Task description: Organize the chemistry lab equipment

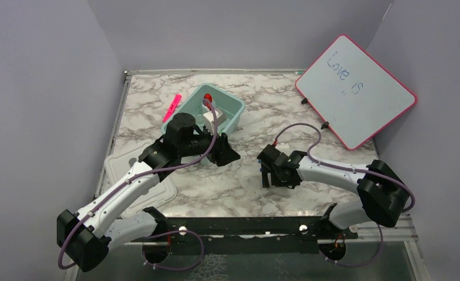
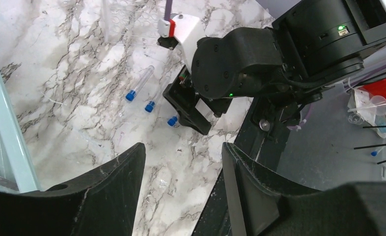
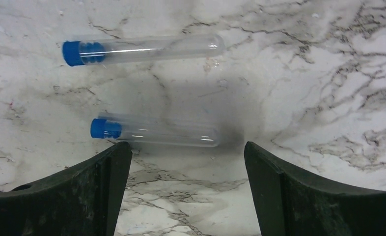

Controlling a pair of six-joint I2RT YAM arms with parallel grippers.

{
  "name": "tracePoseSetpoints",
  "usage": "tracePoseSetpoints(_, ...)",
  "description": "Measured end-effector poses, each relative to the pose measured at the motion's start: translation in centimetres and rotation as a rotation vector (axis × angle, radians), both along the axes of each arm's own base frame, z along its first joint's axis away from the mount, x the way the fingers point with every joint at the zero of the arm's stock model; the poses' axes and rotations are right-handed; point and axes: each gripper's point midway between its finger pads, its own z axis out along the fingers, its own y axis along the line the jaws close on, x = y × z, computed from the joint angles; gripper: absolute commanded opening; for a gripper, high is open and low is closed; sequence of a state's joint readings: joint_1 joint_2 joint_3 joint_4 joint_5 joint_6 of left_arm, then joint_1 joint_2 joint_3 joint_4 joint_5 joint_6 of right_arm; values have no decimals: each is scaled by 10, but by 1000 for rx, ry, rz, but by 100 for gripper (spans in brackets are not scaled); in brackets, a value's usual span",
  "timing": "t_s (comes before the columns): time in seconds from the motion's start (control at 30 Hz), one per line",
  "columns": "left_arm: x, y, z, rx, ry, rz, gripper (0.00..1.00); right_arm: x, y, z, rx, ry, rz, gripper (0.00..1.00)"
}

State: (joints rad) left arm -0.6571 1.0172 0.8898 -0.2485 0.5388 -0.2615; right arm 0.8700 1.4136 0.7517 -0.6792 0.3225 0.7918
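- My right gripper (image 3: pixel 183 189) is released and empty. Its scuffed black fingers (image 3: pixel 83 196) stand wide over the veined marble table (image 1: pixel 245 187).
- Just past those tips a clear tube (image 3: pixel 154 133) lies flat across the gap. It is a smooth cylinder with a rounded end and a ribbed blue cap on its left, and nothing touches it.
- A second tube (image 3: pixel 142 49) of the same make lies farther out, roughly parallel and apart from the first.
- In the left wrist view I count three blue caps (image 2: pixel 149 106) on the marble beside the right gripper.
- My left gripper (image 2: pixel 183 167) is also spread open and holds nothing. It hangs above the table just beside the teal bin (image 1: pixel 234 111).
- That bin is glossy plastic with rounded corners, and the red-bulbed dropper (image 1: pixel 208 97) sits inside it.
- The pink marker (image 1: pixel 172 107) lies left of the bin.
- The pink-framed whiteboard (image 1: pixel 356 91) leans tilted at the far right.
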Motion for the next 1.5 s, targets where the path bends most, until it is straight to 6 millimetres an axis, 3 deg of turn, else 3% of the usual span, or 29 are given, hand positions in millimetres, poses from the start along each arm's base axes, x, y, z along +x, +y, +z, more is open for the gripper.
tracePoseSetpoints(0.4,-7,-2,1,-9,-1,-43,62,20,25,-2,20,-37,196,85)
tracePoseSetpoints(0.73,-8,-2,-2,-7,5,-52,62,17,38,-4,56,4,263,46)
tracePoseSetpoints(0.8,-8,-2,-3,-4,7,-52,62,16,38,-4,60,8,265,42)
tracePoseSetpoints(0.93,-8,-2,-4,-3,9,-53,62,16,39,-4,64,11,266,43)
tracePoseSetpoints(1.23,-7,-3,-7,4,15,-53,62,16,37,-3,49,12,260,65)
tracePoseSetpoints(1.5,-7,-3,-8,7,17,-53,62,11,29,8,43,14,262,71)
